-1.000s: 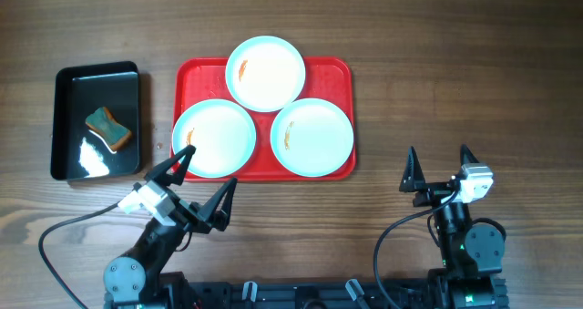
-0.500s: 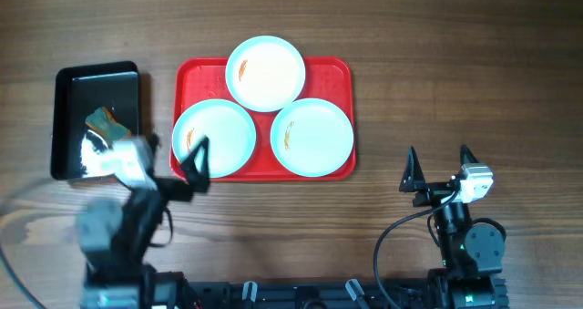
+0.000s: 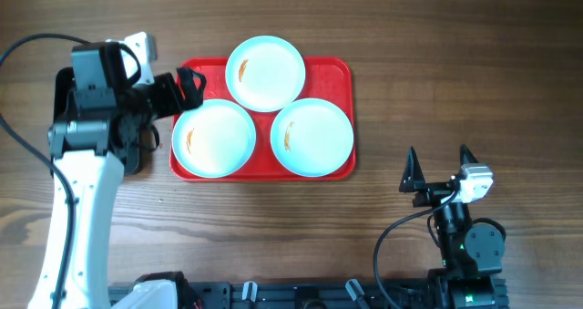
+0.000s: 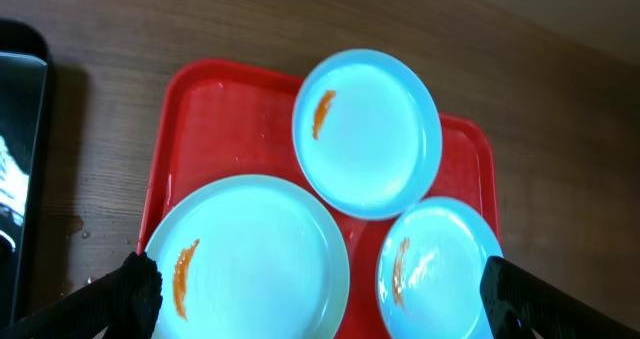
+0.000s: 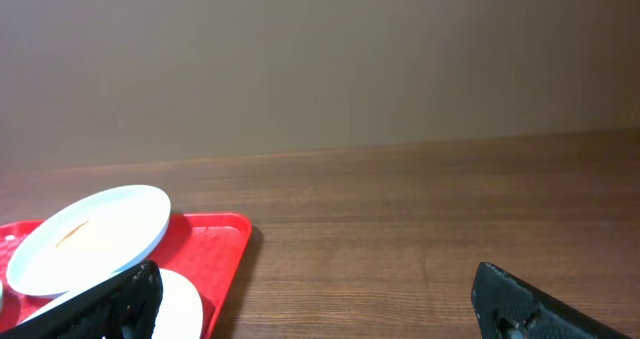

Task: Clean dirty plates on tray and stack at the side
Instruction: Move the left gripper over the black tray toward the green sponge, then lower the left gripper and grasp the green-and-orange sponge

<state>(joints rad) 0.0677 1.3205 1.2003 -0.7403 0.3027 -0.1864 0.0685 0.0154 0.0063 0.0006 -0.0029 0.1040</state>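
Note:
Three pale aqua-white plates lie on the red tray (image 3: 339, 68): a back plate (image 3: 265, 73), a front left plate (image 3: 214, 138) and a front right plate (image 3: 312, 137). Each has a small orange smear. My left gripper (image 3: 184, 87) is open and empty, held above the tray's back left corner. In the left wrist view its fingers (image 4: 320, 287) frame the front left plate (image 4: 250, 259) and the front right plate (image 4: 440, 269), with the back plate (image 4: 367, 131) beyond. My right gripper (image 3: 439, 169) is open and empty, at the front right, apart from the tray.
A glossy black tray (image 3: 62, 95) stands left of the red tray, mostly hidden under my left arm; its edge shows in the left wrist view (image 4: 20, 159). The right wrist view shows the red tray's corner (image 5: 215, 244), the back plate (image 5: 90, 239) and bare wood.
My left arm has swung back and left, over the black tray, its gripper at the red tray's back left corner. The right arm has not moved.

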